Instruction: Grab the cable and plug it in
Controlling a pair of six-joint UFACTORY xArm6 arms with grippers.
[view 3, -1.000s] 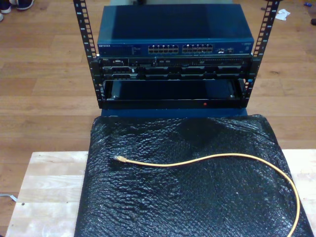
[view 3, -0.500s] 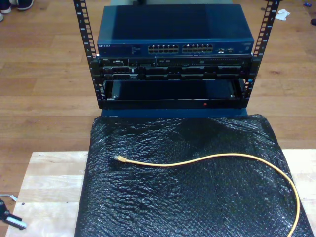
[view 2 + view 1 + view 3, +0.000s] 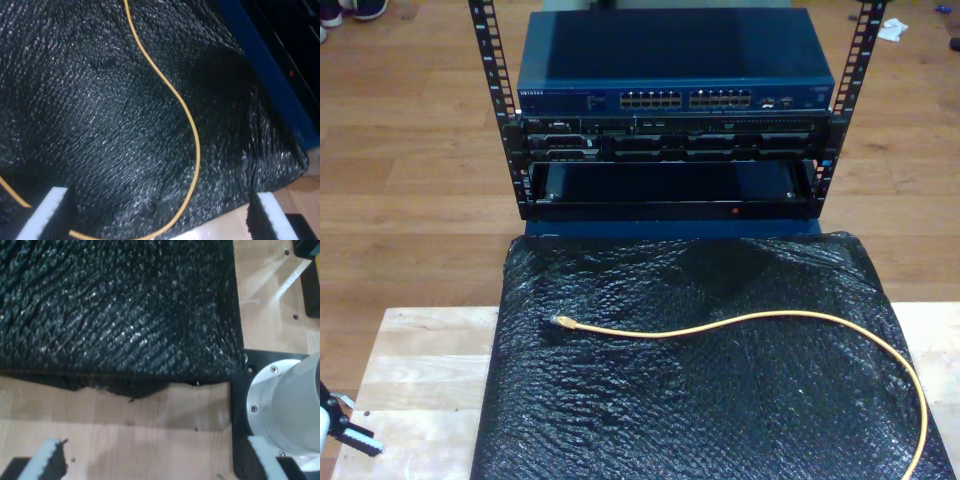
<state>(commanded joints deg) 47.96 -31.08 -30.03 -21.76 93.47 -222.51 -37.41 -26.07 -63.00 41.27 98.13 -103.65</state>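
The yellow-orange cable lies on a black bubble-wrap mat, its clear plug pointing to the exterior view's left. From there it curves toward the exterior view's lower right. In the second wrist view a loop of the cable runs over the mat beyond my second gripper, which is open and empty. My first gripper is open and empty over bare wood beside a corner of the mat.
A rack behind the mat holds a blue network switch with rows of ports. A wooden table carries the mat. A gripper tip pokes in at the exterior view's lower left edge. An arm's silver base stands near the mat corner.
A gripper tip has come into the exterior view's lower left corner and shifted slightly. The cable has not moved.
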